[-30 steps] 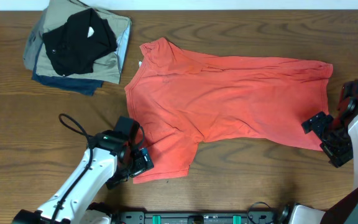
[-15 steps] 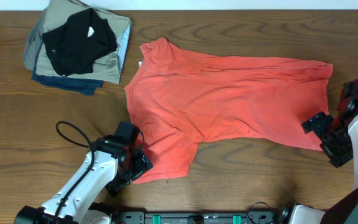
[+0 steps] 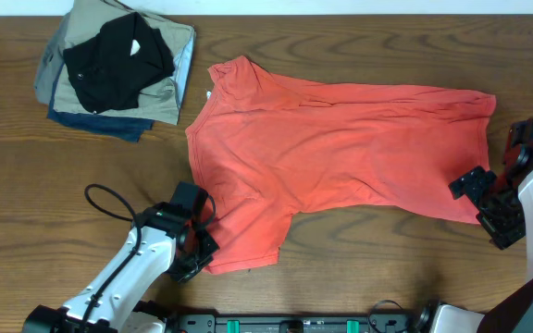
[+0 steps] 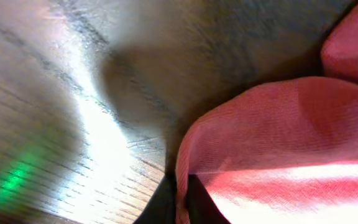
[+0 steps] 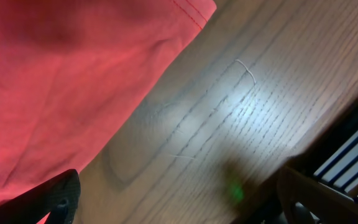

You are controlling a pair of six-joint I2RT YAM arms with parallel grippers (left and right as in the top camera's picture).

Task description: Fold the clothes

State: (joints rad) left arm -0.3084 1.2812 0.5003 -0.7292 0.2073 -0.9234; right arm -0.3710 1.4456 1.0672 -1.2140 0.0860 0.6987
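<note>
Near the table's [image 3: 368, 273] front edge, left gripper [image 3: 202, 259] pinches a sleeve hem of the soft, limp shirt [image 3: 340, 148]; right gripper [image 3: 479, 205] gapes beside its bottom corner.

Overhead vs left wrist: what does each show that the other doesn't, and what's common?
Only overhead: the whole T-shirt spread flat, the stack of folded garments at the far left corner, both arms, and the right gripper open beside the shirt's hem corner.
Only left wrist: a close look at the sleeve edge pinched between the dark fingers, plus a green glint on the wood.
Both: the left gripper shut on the T-shirt's sleeve, and the wooden table.
</note>
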